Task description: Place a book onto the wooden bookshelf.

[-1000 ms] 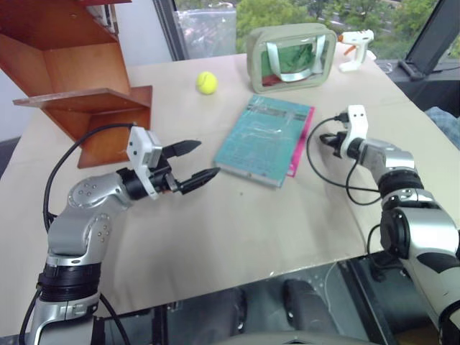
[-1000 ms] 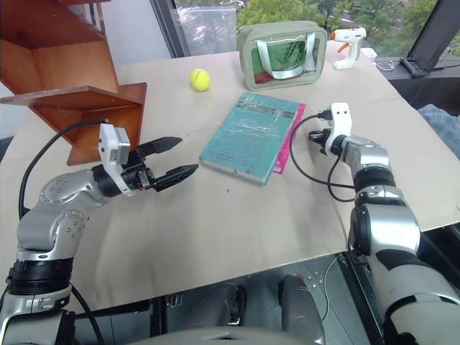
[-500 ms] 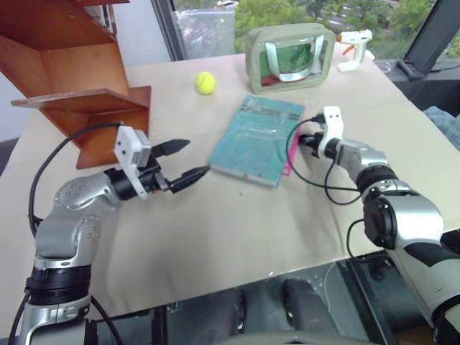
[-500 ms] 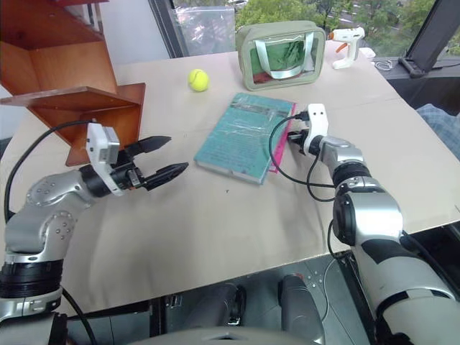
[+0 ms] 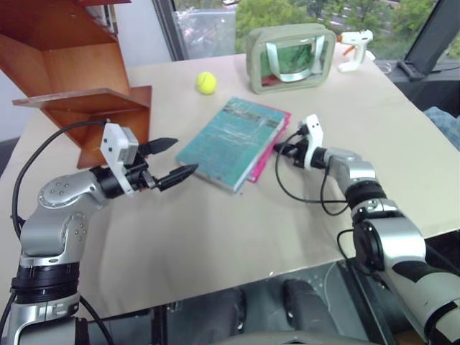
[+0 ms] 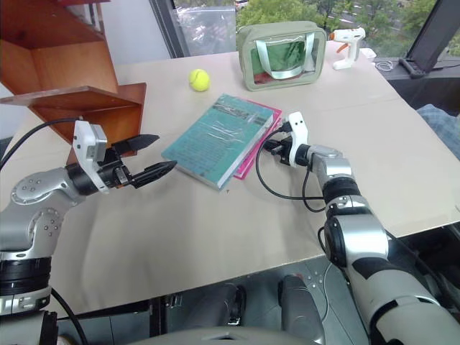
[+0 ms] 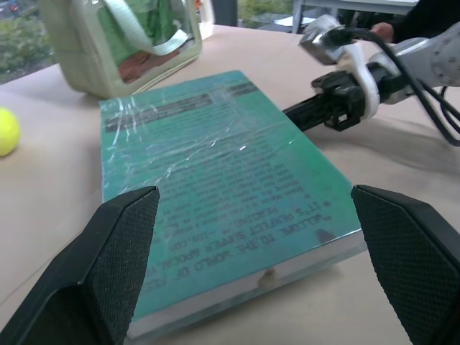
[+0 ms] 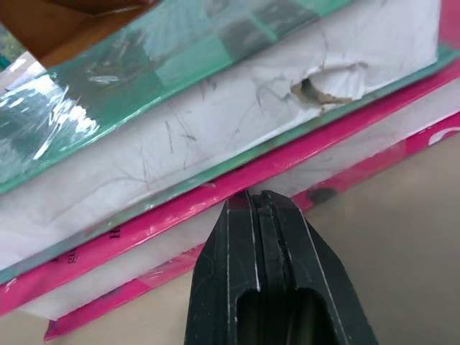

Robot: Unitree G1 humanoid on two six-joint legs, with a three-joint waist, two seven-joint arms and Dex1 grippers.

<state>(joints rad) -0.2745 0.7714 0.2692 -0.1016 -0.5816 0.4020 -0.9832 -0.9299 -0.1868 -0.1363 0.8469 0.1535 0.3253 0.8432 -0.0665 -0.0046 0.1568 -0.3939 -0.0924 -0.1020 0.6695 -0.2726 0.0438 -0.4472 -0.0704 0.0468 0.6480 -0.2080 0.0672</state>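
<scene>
While the book [image 5: 228, 141] lies flat on the counter [image 5: 215, 230] atop a pink book [image 5: 267, 141], the left gripper [image 5: 172, 159], jaws wide and empty, faces its near short edge; the closed right gripper [image 5: 279, 149] touches the opposite side.

tennis ball [image 5: 206, 83], clear pouch [image 5: 291, 57], pink book [image 5: 263, 151], glue gun [image 5: 356, 45]

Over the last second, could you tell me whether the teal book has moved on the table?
Yes. The teal book has slid and swung toward the wooden bookshelf, away from the green pouch, pushed by the right gripper.
</scene>
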